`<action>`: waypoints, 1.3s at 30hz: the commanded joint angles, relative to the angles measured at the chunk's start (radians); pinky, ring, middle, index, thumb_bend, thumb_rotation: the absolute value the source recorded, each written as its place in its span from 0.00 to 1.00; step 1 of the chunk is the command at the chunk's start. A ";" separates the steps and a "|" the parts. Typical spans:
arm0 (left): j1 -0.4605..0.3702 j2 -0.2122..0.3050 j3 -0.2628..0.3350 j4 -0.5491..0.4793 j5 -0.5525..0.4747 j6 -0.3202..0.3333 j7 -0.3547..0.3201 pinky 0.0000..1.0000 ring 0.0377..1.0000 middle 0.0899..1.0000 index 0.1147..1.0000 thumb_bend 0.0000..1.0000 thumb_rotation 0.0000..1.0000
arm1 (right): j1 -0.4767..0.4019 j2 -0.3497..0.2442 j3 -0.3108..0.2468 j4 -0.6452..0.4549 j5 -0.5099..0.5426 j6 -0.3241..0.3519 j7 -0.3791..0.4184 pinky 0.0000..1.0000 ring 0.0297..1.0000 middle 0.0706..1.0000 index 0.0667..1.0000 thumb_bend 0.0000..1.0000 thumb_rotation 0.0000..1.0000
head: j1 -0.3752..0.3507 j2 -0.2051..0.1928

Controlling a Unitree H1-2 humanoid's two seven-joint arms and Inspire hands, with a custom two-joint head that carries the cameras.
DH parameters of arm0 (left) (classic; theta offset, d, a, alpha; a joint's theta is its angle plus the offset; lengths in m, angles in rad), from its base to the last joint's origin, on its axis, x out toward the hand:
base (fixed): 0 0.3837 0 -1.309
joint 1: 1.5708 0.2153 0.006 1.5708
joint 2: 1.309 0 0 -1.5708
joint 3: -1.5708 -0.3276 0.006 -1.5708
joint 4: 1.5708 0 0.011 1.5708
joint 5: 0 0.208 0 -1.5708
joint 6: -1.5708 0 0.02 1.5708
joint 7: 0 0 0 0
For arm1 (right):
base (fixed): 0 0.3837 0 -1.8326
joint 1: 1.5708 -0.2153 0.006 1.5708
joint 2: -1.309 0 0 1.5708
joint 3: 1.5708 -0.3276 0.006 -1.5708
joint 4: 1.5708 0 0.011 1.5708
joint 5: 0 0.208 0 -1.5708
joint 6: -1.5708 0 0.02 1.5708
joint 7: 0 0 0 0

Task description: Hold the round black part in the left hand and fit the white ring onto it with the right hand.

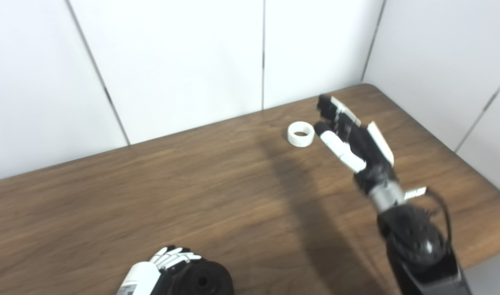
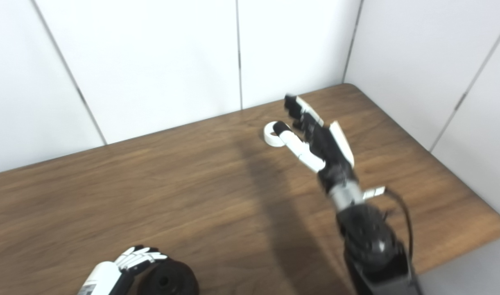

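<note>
The white ring (image 1: 301, 133) lies flat on the wooden table (image 1: 151, 196) near its far edge. My right hand (image 1: 350, 137) is open and raised just right of the ring, fingers pointing toward the wall, thumb tip close to the ring but not holding it. In the right eye view the thumb overlaps part of the ring (image 2: 270, 133). The round black part (image 1: 204, 280) sits at the bottom edge of the picture. My left hand (image 1: 159, 268) is shut on it, fingers curled over its left side; it also shows in the right eye view (image 2: 123, 266).
White wall panels stand close behind the table. The table's rounded right edge (image 1: 491, 184) runs near my right forearm (image 1: 417, 246). A dark shadow of the arm falls across the wood between the hands.
</note>
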 commanded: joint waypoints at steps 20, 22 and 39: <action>0.018 0.010 -0.020 0.007 0.041 0.029 -0.040 0.96 0.85 0.76 0.42 0.52 0.05 | -0.393 -0.246 0.104 0.447 -0.515 -0.003 0.484 0.95 0.98 0.95 0.87 1.00 0.25 | 0.003 0.016; 0.020 0.010 -0.020 0.005 0.043 0.030 -0.040 0.95 0.85 0.76 0.41 0.52 0.05 | -0.417 -0.252 0.128 0.493 -0.523 -0.003 0.488 0.96 0.99 0.95 0.87 1.00 0.25 | 0.003 0.017; 0.027 0.010 -0.020 -0.003 0.047 0.030 -0.033 0.95 0.85 0.76 0.41 0.52 0.05 | -0.573 -0.250 0.315 0.798 -0.568 -0.005 0.463 1.00 0.98 0.93 0.85 1.00 0.24 | 0.015 0.021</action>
